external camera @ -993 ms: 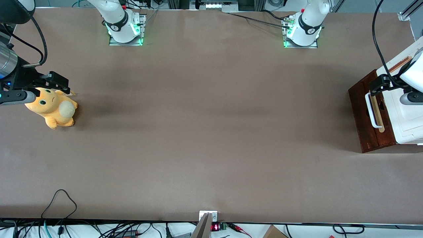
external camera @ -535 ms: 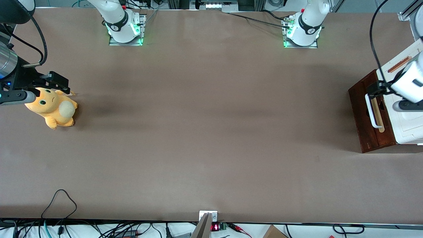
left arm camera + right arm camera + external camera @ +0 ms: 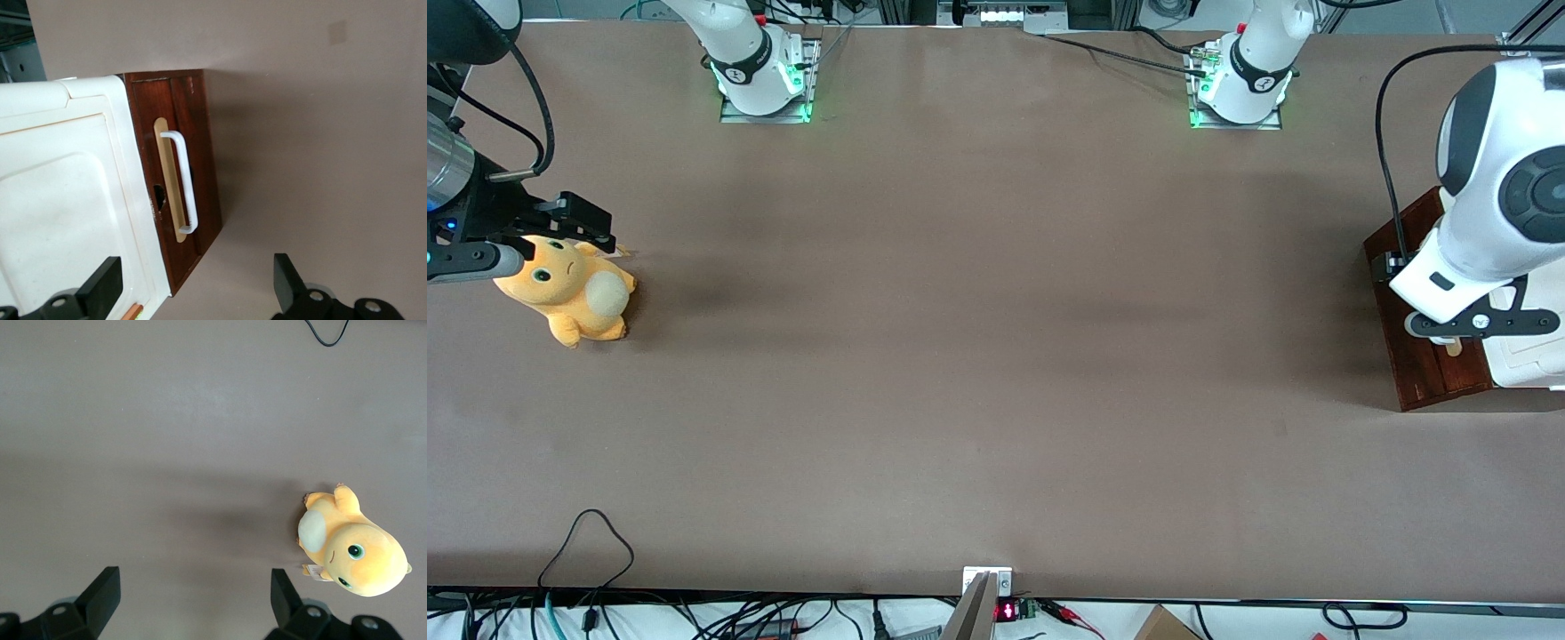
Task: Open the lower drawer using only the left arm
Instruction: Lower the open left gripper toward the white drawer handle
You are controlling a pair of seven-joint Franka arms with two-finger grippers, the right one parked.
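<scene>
1. Dark reddish-brown wood marks the lower drawer [image 3: 175,175], which sits closed under the white cabinet top [image 3: 63,193] at the working arm's end of the table [image 3: 978,356].
2. White loop handle [image 3: 185,181] runs along a pale wood strip [image 3: 168,180] on the drawer front; it is the only good hold.
3. Left arm [image 3: 1489,191] hangs above the cabinet; its gripper [image 3: 198,283] is over the drawer front, well clear of the handle.
4. Fingers [image 3: 101,283] are spread wide, holding nothing and touching nothing. One lies over the white top, the other over bare table in front of the drawer; the handle is between their lines but ahead of the tips.
5. Judgement: bring the gripper down so the fingers bracket the handle's bar mid-length, close, then pull straight out along the drawer's run.
6. Risk: an off-centre grip or slanted pull may jam the drawer or drag the whole cabinet.
</scene>
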